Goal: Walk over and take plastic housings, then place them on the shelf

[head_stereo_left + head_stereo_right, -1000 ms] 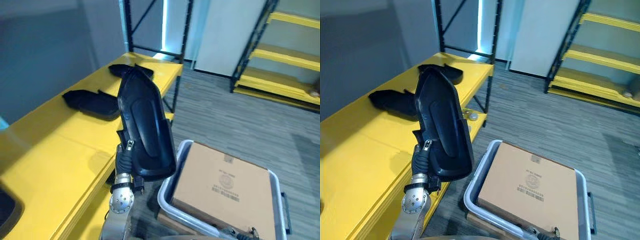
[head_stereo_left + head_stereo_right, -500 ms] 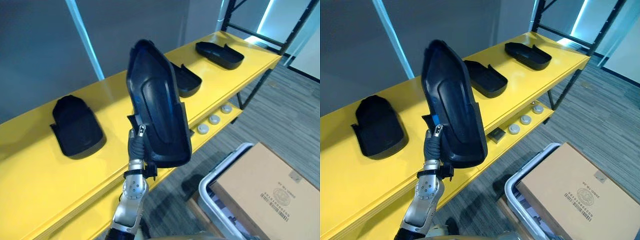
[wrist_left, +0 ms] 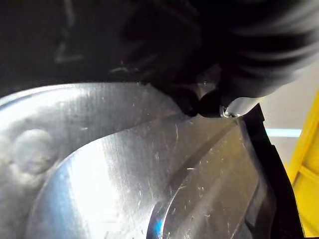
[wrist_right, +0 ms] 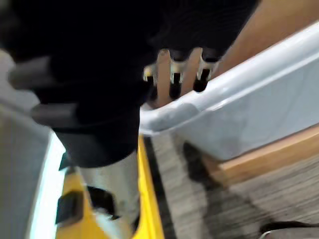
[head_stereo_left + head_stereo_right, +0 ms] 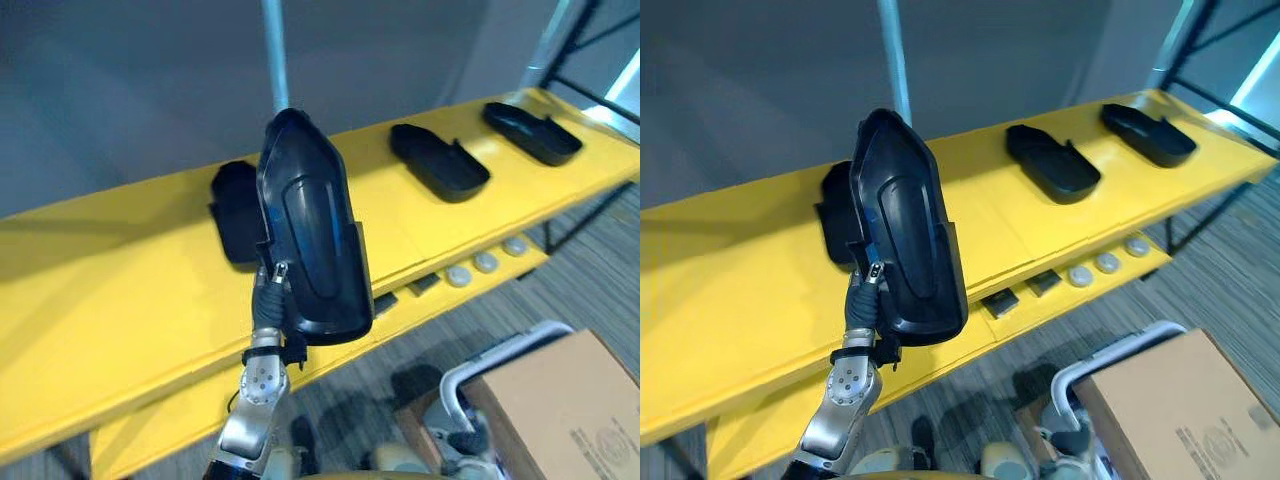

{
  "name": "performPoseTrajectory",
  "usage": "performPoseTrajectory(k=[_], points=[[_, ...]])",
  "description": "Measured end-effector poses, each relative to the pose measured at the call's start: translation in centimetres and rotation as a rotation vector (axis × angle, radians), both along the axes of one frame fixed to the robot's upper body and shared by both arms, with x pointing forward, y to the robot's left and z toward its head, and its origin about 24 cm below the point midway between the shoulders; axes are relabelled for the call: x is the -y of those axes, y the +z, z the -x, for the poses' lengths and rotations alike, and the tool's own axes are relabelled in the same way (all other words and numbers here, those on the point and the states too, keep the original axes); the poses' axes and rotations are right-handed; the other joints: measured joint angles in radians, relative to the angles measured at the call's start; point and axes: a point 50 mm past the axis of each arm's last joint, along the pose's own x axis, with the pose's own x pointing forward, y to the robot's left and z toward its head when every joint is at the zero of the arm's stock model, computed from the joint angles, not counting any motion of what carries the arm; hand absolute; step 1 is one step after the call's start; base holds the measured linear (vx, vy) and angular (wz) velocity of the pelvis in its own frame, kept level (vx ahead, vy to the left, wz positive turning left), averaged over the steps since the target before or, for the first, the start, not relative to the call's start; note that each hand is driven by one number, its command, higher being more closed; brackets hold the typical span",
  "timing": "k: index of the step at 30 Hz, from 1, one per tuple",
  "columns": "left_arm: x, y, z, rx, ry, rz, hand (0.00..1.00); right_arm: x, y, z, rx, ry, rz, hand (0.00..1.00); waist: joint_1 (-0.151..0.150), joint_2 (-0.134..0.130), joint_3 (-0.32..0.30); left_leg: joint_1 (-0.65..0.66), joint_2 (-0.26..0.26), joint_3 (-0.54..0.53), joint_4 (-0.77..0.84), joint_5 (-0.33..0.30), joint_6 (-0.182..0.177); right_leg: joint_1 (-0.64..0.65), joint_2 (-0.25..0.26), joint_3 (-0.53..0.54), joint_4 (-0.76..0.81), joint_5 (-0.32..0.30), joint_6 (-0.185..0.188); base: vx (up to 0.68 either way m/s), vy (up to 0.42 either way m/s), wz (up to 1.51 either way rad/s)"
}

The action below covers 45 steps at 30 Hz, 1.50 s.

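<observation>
A long black plastic housing (image 5: 315, 240) stands upright in the air in front of the yellow shelf (image 5: 120, 290). My left hand (image 5: 270, 300) grips its lower edge from behind, so most of its fingers are hidden by the part. Three more black housings lie on the shelf top: one (image 5: 232, 205) just behind the held part, one (image 5: 440, 162) further right and one (image 5: 533, 132) near the right end. My right hand (image 4: 172, 74) hangs with relaxed fingers and holds nothing, close to a grey bin's rim (image 4: 239, 114).
A cardboard box (image 5: 575, 410) sits in the grey bin (image 5: 490, 355) on the floor at lower right. Small round parts (image 5: 486, 263) and dark blocks (image 5: 1000, 302) lie on the lower shelf level. A pale pole (image 5: 275, 55) rises behind the shelf.
The camera has swung left: the shelf now runs across the whole view and the box has slid to the lower right. The housing stays upright in my left hand.
</observation>
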Motion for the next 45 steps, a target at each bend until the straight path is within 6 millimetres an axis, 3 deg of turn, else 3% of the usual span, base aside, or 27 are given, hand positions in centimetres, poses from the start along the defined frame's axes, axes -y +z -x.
performPoseTrajectory(k=[1,4,9,13,15,16,17,19,21,22,23,24,25,26,27,28,29,30,31,33,34,36,37,38,41,45], points=[[-0.2,0.1,0.1,0.002,0.009,0.005,1.00,-0.5,0.1,-0.4,0.014,0.033,-0.015,0.00,0.017,0.008,-0.007,0.001,0.001,-0.008,-0.016,0.006,-0.008,0.011,0.000,-0.013,-0.028,0.019,0.019,0.05,0.014,0.27],[-0.5,-0.2,0.4,-0.011,0.024,0.005,1.00,-1.6,0.4,-1.2,0.043,0.089,-0.044,0.00,0.022,-0.007,-0.012,-0.007,0.003,-0.031,-0.017,0.005,-0.008,0.034,0.003,-0.043,-0.071,0.037,0.022,0.06,-0.004,0.24],[-0.5,-0.1,0.5,-0.009,0.003,0.002,1.00,-1.4,1.1,-1.8,0.089,0.086,-0.041,0.00,0.036,-0.032,-0.025,0.008,-0.005,-0.058,-0.017,0.011,-0.005,0.070,0.000,-0.071,-0.097,0.043,0.023,0.10,-0.014,0.15],[-0.6,0.6,0.5,0.021,-0.001,0.007,1.00,-1.2,0.7,-1.6,0.075,0.072,-0.038,0.00,0.038,-0.033,-0.025,-0.016,-0.010,-0.070,-0.013,-0.004,-0.022,0.074,-0.017,-0.120,-0.098,0.038,0.017,0.02,-0.043,0.31],[-0.6,0.7,0.4,0.030,-0.001,0.009,1.00,-1.1,-0.1,-1.5,0.030,0.067,-0.041,0.00,0.033,-0.035,-0.027,-0.061,0.068,0.049,0.117,-0.064,0.021,0.060,-0.035,-0.148,-0.099,0.039,0.016,-0.02,-0.024,0.38],[-0.7,0.5,0.3,0.020,0.003,0.006,1.00,-0.7,-0.8,-1.1,-0.016,0.052,-0.037,0.00,0.029,-0.046,-0.024,-0.074,0.127,0.084,0.179,-0.087,-0.014,0.058,-0.059,-0.155,-0.090,0.039,0.016,0.01,0.030,0.27],[-0.6,0.3,0.3,0.012,0.002,0.005,1.00,-0.6,-1.2,-0.8,-0.040,0.046,-0.038,0.00,0.026,-0.051,-0.023,-0.074,0.159,0.097,0.197,-0.091,-0.024,0.059,-0.070,-0.159,-0.089,0.040,0.016,0.01,0.106,0.36],[-0.5,-0.3,0.3,-0.015,0.004,0.012,1.00,0.6,-2.1,0.6,-0.123,0.018,-0.008,0.00,0.001,-0.032,-0.033,-0.058,0.268,0.083,0.169,-0.076,-0.068,0.057,-0.112,-0.179,-0.088,0.047,0.029,0.01,0.220,0.39],[-0.5,-0.6,0.1,-0.027,0.002,0.010,1.00,1.4,-2.5,1.2,-0.153,-0.022,-0.007,0.00,0.000,-0.023,-0.038,-0.025,0.308,0.025,0.070,-0.030,-0.123,0.056,-0.142,-0.183,-0.084,0.055,0.053,0.04,0.373,0.25],[-0.3,-0.7,-0.1,-0.032,-0.001,0.011,1.00,2.0,-2.7,1.6,-0.173,-0.034,0.003,0.00,0.000,-0.007,-0.048,-0.012,0.323,-0.029,0.015,0.050,-0.128,0.056,-0.151,-0.190,-0.085,0.062,0.080,0.05,0.379,0.24],[-0.2,-0.7,-0.1,-0.033,-0.002,0.017,1.00,2.4,-2.7,1.8,-0.181,-0.044,0.006,0.00,0.001,0.006,-0.056,-0.007,0.328,-0.057,0.010,0.088,-0.140,0.057,-0.155,-0.194,-0.087,0.062,0.110,0.06,0.459,0.27],[0.0,-0.8,-0.3,-0.032,-0.009,0.018,1.00,2.5,-3.0,2.0,-0.200,-0.070,-0.009,0.00,-0.001,0.007,-0.061,-0.009,0.311,-0.088,0.023,0.019,-0.230,0.070,-0.176,-0.198,-0.099,0.065,0.155,0.06,0.467,0.31],[-0.5,-1.1,-0.4,-0.042,-0.012,-0.015,1.00,2.1,-3.2,2.1,-0.210,-0.085,-0.026,0.00,-0.004,-0.022,-0.061,-0.018,0.277,-0.093,0.052,-0.022,-0.227,0.089,-0.207,-0.197,-0.126,0.095,0.186,0.05,0.549,0.27],[-1.0,-1.5,-0.3,-0.056,-0.011,-0.047,1.00,1.5,-3.4,2.2,-0.216,-0.096,-0.050,0.00,0.001,-0.045,-0.061,-0.026,0.257,-0.087,0.085,-0.036,-0.211,0.103,-0.228,-0.193,-0.153,0.135,0.192,0.00,0.324,0.08],[-1.2,-1.8,-0.2,-0.064,-0.010,-0.061,1.00,1.2,-3.4,2.2,-0.215,-0.100,-0.058,0.00,0.010,-0.048,-0.061,-0.029,0.257,-0.077,0.111,-0.051,-0.205,0.109,-0.233,-0.184,-0.167,0.167,0.189,-0.02,0.480,-0.35],[-1.7,-2.1,0.0,-0.078,-0.005,-0.081,1.00,0.5,-3.5,1.9,-0.211,-0.100,-0.079,0.00,0.022,-0.041,-0.056,-0.032,0.265,-0.046,0.177,-0.095,-0.181,0.108,-0.227,-0.161,-0.184,0.235,0.154,-0.05,0.389,-0.52],[-1.8,-2.1,0.1,-0.080,-0.004,-0.085,1.00,0.1,-3.5,1.9,-0.217,-0.089,-0.088,0.00,0.028,-0.037,-0.058,-0.034,0.268,-0.025,0.194,-0.112,-0.172,0.092,-0.228,-0.155,-0.178,0.254,0.127,-0.09,0.475,-0.86],[-1.9,-2.1,0.0,-0.076,0.000,-0.084,1.00,-0.4,-3.6,1.5,-0.219,-0.057,-0.093,0.00,0.037,-0.037,-0.068,-0.039,0.273,0.014,0.201,-0.151,-0.158,0.056,-0.228,-0.160,-0.175,0.295,0.066,-0.13,0.416,-0.97],[-2.3,-2.1,0.1,-0.073,0.015,-0.086,1.00,-0.8,-3.5,1.1,-0.217,-0.033,-0.096,0.00,0.039,-0.036,-0.068,-0.043,0.261,0.057,0.198,-0.163,-0.135,0.025,-0.233,-0.178,-0.154,0.302,0.035,-0.16,0.465,-0.92],[-2.7,-2.6,0.1,-0.095,0.031,-0.091,1.00,-1.0,-3.5,1.0,-0.215,-0.027,-0.100,0.00,0.026,-0.047,-0.064,-0.034,0.244,0.066,0.187,-0.156,-0.112,-0.010,-0.192,-0.161,-0.017,0.199,0.092,-0.13,0.283,-0.42],[-2.7,-2.9,0.3,-0.114,0.030,-0.092,1.00,-0.8,-3.5,1.3,-0.214,-0.045,-0.106,0.00,0.010,-0.053,-0.065,-0.013,0.222,0.086,0.162,-0.151,-0.084,-0.010,-0.111,-0.135,0.063,0.083,0.114,-0.09,0.114,-0.15],[-2.4,-2.9,0.4,-0.117,0.026,-0.077,1.00,-0.8,-3.5,1.4,-0.213,-0.049,-0.110,0.00,0.010,-0.054,-0.066,0.001,0.201,0.093,0.140,-0.143,-0.074,-0.006,-0.020,-0.067,0.079,0.010,0.101,-0.07,0.075,-0.05],[-1.9,-2.8,0.3,-0.114,0.024,-0.049,1.00,-0.8,-3.5,1.5,-0.212,-0.050,-0.120,0.00,0.010,-0.055,-0.066,-0.004,0.182,0.093,0.137,-0.138,-0.069,-0.004,0.042,-0.012,0.058,-0.025,0.065,-0.09,0.016,0.09],[-1.5,-2.7,0.3,-0.115,0.023,-0.024,1.00,-0.7,-3.5,1.5,-0.207,-0.052,-0.122,0.00,0.011,-0.063,-0.071,-0.010,0.167,0.085,0.146,-0.138,-0.068,0.004,0.074,0.051,0.036,-0.045,0.011,-0.07,-0.001,0.21],[-0.8,-2.6,0.3,-0.116,0.008,-0.028,1.00,-0.5,-3.3,1.4,-0.188,-0.062,-0.123,0.00,0.011,-0.042,-0.059,-0.010,0.165,0.046,0.169,-0.131,-0.079,0.039,0.082,0.032,0.034,-0.038,-0.006,0.01,-0.024,0.39],[-0.8,-2.1,0.3,-0.094,0.008,-0.033,1.00,-0.8,-3.4,1.7,-0.195,-0.073,-0.138,0.00,0.020,-0.045,-0.060,-0.002,0.173,0.011,0.175,-0.125,-0.090,0.082,0.088,-0.010,0.016,-0.039,-0.010,0.03,-0.061,0.33]])
